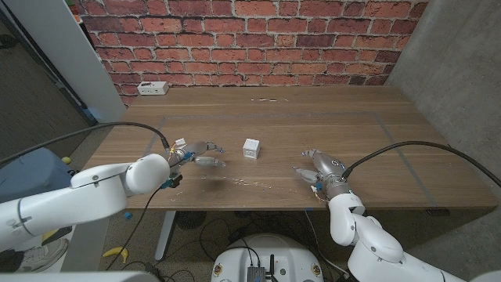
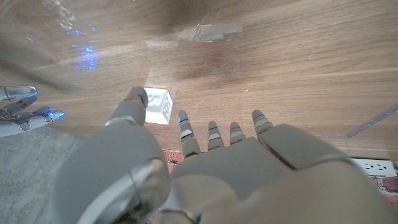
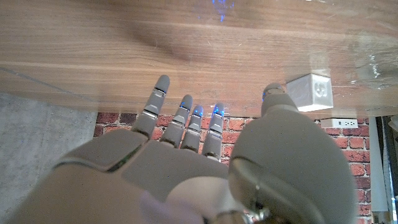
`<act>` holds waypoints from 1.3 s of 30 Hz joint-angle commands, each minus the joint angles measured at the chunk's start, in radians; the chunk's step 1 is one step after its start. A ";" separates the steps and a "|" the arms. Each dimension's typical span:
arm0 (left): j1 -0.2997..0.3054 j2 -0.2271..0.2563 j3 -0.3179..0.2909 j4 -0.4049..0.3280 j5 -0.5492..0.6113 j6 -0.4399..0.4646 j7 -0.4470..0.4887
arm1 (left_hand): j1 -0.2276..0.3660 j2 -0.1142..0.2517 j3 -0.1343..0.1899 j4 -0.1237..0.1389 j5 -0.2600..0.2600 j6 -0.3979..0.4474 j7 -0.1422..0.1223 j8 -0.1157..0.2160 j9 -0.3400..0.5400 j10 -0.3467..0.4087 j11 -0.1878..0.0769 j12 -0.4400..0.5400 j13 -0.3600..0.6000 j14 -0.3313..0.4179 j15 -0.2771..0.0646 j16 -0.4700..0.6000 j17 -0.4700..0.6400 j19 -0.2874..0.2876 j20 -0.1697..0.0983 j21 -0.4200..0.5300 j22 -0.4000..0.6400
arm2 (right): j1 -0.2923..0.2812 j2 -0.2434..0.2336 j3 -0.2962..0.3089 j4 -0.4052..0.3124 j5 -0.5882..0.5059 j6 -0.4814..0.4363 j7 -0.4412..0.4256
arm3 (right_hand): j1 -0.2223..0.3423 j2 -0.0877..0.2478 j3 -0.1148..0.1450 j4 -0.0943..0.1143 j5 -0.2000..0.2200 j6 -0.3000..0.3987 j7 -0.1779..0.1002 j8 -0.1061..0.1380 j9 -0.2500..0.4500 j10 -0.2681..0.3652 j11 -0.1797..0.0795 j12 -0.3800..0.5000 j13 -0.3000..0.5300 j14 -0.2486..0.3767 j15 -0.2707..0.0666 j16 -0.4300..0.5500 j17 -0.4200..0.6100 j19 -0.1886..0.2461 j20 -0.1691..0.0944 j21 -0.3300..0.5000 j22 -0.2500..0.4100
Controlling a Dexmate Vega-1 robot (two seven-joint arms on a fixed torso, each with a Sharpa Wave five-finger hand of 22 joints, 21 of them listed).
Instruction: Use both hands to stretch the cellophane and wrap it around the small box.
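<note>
The small white box stands near the middle of the wooden table; it also shows as the box and the box in the wrist views. A clear cellophane sheet lies spread on the table around it, visible by faint edges and glints. My left hand hovers just left of the box with its fingers apart and nothing in them. My right hand is right of the box near the front edge, its fingers straight and spread, holding nothing.
A white power strip lies at the table's back left corner by the brick wall. Black cables run from both arms out to the sides. My right hand shows in the left wrist view, beyond the box.
</note>
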 commanded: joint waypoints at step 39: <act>-0.080 -0.013 0.144 -0.084 0.236 0.171 -0.139 | 0.036 0.003 -0.007 0.027 0.000 -0.017 -0.015 -0.022 0.007 -0.046 -0.005 -0.013 0.004 -0.070 0.007 0.003 0.003 -0.055 0.002 0.003 0.001 | -0.269 0.511 0.212 0.175 -1.403 0.172 1.086 | 0.481 0.056 0.266 -0.114 -0.016 -0.099 -0.152 0.015 0.012 -0.210 -0.106 0.015 -0.002 -0.165 -0.026 0.009 -0.032 -0.021 -0.086 -0.127 0.004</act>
